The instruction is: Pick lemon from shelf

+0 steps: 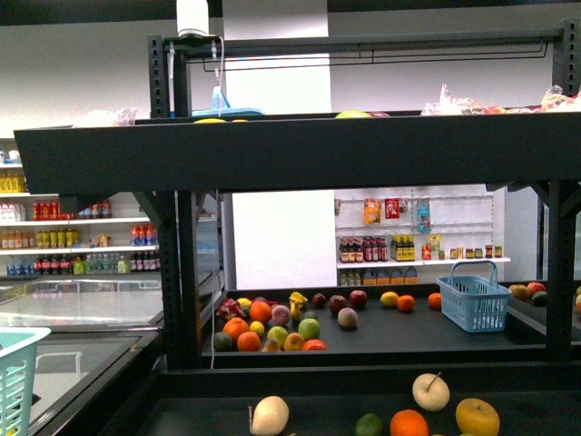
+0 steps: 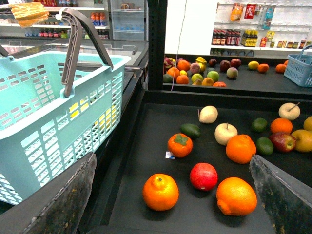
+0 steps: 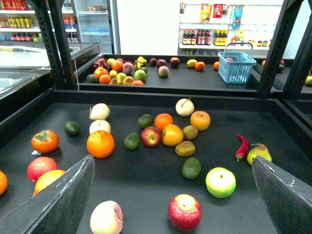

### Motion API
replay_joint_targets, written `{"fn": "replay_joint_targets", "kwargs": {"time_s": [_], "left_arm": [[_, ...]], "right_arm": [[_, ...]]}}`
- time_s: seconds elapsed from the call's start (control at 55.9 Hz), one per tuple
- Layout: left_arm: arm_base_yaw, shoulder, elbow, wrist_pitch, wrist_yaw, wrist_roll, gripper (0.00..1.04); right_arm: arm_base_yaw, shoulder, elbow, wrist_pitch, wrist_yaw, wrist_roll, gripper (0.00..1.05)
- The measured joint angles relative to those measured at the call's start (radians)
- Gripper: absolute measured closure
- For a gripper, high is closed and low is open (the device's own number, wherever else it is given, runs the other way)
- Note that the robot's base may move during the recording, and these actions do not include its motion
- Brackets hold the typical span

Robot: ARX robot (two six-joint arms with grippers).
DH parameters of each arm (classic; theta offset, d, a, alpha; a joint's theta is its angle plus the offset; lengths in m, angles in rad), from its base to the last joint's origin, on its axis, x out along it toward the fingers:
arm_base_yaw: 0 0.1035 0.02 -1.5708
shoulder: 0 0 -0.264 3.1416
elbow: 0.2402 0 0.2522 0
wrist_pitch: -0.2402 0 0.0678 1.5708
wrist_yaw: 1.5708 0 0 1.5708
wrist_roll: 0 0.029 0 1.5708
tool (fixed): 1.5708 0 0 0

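Left gripper [image 2: 171, 158] and right gripper [image 3: 171, 161] gape wide and empty, the likely lemon [image 3: 192, 63] well ahead of them on the shelf [image 3: 195, 82], looking light, firm and slick, best pinched across its short middle

Plenty of open black tray [image 3: 146, 195] right in front of the right gripper [image 3: 170, 195], jaws wide apart; the nearest blockers are a red apple [image 3: 185, 212] at about 6 o'clock and a green apple [image 3: 220, 182] toward 4 in the right wrist view. Fruit bunches up mid-tray around an orange [image 3: 101, 144]. On the left side a teal basket [image 2: 53, 112] crowds the tray's edge, and three fruits including a red one [image 2: 204, 176] sit between the left gripper's [image 2: 170, 195] fingers. Black uprights [image 3: 53, 44] fence the far corners.
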Motion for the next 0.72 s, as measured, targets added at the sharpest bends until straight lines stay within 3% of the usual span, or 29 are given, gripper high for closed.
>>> {"fn": "replay_joint_targets", "kwargs": {"time_s": [0.715], "left_arm": [[0.0, 0.0, 0.0, 0.0, 0.0, 0.0, 0.08]], "right_arm": [[0.0, 0.0, 0.0, 0.0, 0.0, 0.0, 0.07]]}}
